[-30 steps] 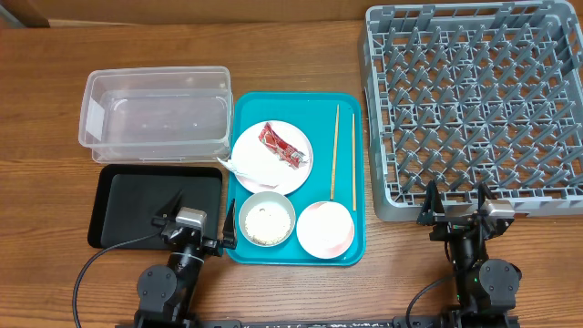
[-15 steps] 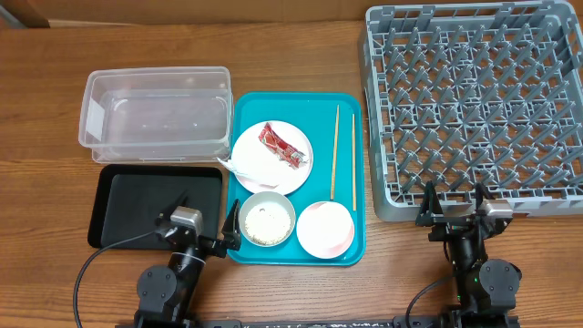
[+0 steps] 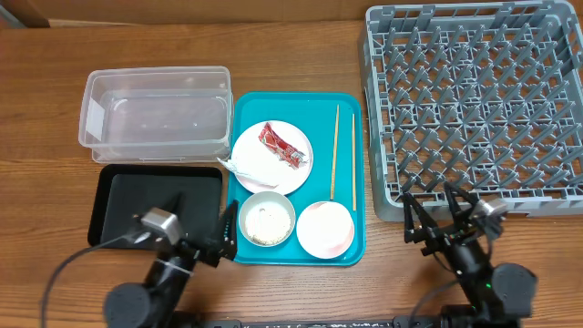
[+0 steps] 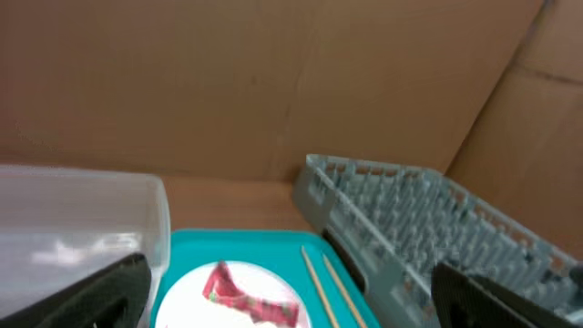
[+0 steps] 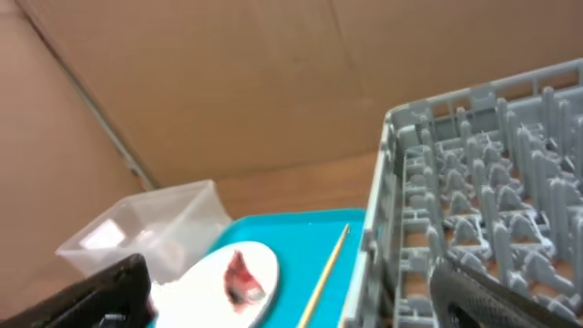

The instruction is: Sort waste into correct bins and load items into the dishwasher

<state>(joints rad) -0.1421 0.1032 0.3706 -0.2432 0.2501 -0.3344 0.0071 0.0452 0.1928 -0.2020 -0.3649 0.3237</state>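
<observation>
Nothing is done: dish rack at 2 o'clock holds nothing, wrapper lies on the plate; left gripper and right gripper gape empty.

Overhead looks straight down; both wrist views low, facing forward, sharing plate, rack.

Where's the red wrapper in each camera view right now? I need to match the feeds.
Overhead: the red wrapper lies on the plate, just left of frame centre.
Left wrist: the wrapper is at the bottom edge, left of centre, on the plate.
Right wrist: the wrapper sits low, left of centre, on the plate.
Shared landmark: the grey dish rack, to the wrapper's right in all three views.
</observation>
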